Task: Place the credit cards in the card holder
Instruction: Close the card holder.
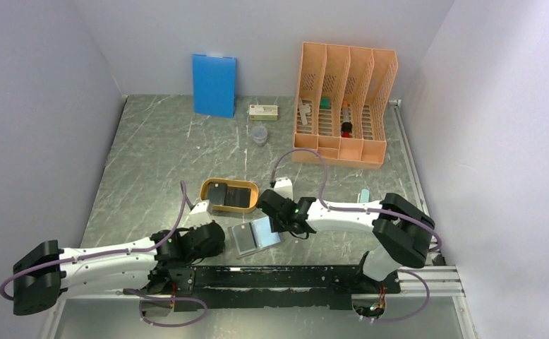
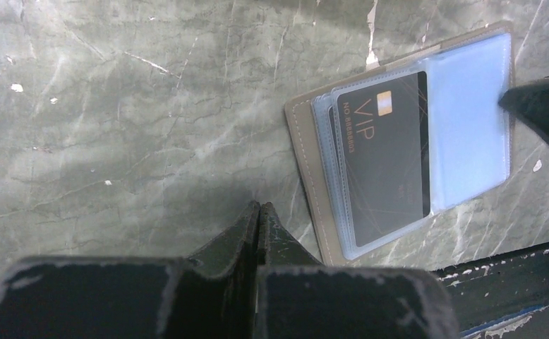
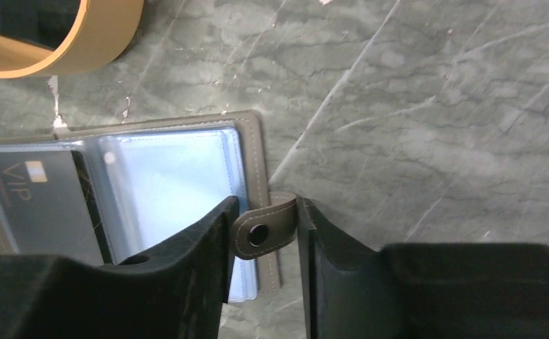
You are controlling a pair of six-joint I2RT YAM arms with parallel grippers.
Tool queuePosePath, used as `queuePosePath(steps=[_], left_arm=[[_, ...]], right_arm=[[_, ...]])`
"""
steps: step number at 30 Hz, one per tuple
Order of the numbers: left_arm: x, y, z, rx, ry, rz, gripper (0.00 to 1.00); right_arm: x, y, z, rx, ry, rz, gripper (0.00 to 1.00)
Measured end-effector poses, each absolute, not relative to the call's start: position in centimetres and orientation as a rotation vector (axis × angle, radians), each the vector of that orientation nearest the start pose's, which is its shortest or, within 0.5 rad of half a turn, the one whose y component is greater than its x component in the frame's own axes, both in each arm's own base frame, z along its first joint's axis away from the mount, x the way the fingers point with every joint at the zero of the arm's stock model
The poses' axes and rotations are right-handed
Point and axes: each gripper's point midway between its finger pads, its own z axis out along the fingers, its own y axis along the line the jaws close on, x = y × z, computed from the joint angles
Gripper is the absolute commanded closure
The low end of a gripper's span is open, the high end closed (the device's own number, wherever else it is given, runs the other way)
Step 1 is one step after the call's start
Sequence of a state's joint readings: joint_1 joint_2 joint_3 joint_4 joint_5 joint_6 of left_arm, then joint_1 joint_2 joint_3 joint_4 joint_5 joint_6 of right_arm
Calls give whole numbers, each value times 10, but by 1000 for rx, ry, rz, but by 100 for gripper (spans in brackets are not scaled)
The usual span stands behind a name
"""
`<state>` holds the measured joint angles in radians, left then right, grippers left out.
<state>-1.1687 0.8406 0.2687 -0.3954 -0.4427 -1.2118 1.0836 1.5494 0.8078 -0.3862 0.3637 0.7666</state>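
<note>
The card holder (image 1: 256,237) lies open on the table, with a grey-taupe cover and pale blue pockets. A black VIP credit card (image 2: 388,152) sits in its left pocket and also shows in the right wrist view (image 3: 39,205). Another dark card (image 1: 220,192) lies in the orange oval tray (image 1: 247,205). My right gripper (image 3: 266,206) is at the holder's right edge (image 3: 254,148), its jaws closing on the curled snap strap (image 3: 263,231). My left gripper (image 2: 259,212) is shut and empty, just left of the holder (image 2: 307,162).
The orange tray (image 3: 81,49) stands just behind the holder. At the back are a blue upright board (image 1: 214,85), a small box (image 1: 264,111), a small cup (image 1: 259,134) and a tall orange file rack (image 1: 346,106). The black base rail (image 1: 286,277) runs along the near edge.
</note>
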Motion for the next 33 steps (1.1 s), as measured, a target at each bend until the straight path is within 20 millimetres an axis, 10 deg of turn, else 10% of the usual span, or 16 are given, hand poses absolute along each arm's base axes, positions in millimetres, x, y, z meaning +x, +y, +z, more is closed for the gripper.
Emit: queuePosePath(steps=[6, 21, 33], left_arm=[[120, -186, 15, -168, 2465, -526, 95], [131, -252, 16, 53, 2481, -610, 95], [135, -269, 16, 55, 2468, -661, 95]], right_arm=[[187, 255, 27, -278, 2539, 173, 100], [159, 266, 110, -280, 2383, 656, 100], [132, 322, 65, -291, 2497, 990, 94]])
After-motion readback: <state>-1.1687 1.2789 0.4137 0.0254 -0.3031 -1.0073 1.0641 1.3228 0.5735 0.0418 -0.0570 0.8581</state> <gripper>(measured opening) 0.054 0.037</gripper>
